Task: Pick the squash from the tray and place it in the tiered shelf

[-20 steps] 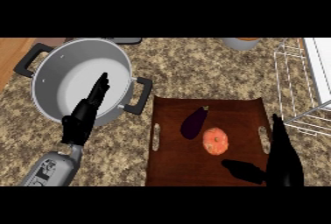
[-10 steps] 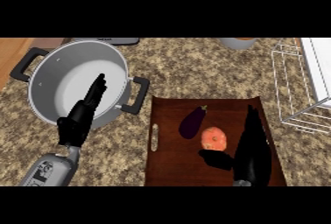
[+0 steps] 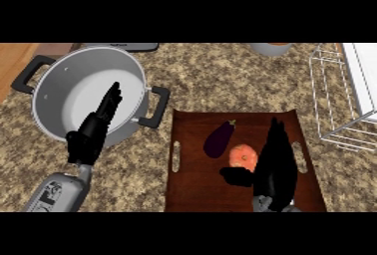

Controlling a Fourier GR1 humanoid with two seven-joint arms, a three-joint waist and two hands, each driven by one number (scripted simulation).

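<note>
the left hand (image 3: 90, 138) is hanging over the rim of the grey pot (image 3: 70, 89), fingers straight and holding nothing. on the brown tray (image 3: 199, 194) an eggplant (image 3: 218, 139) is lying beside the orange squash (image 3: 242, 155) — the right hand (image 3: 270, 167) is standing just right of it, fingers extended, thumb spread below. the wire tiered shelf (image 3: 340, 107) is sitting farthest right.

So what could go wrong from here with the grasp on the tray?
The purple eggplant lies right beside the orange squash on the brown wooden tray; the open right hand, close on the squash's other side, might nudge it into the eggplant. Later, the white wire shelf frame could snag the carried squash.
</note>
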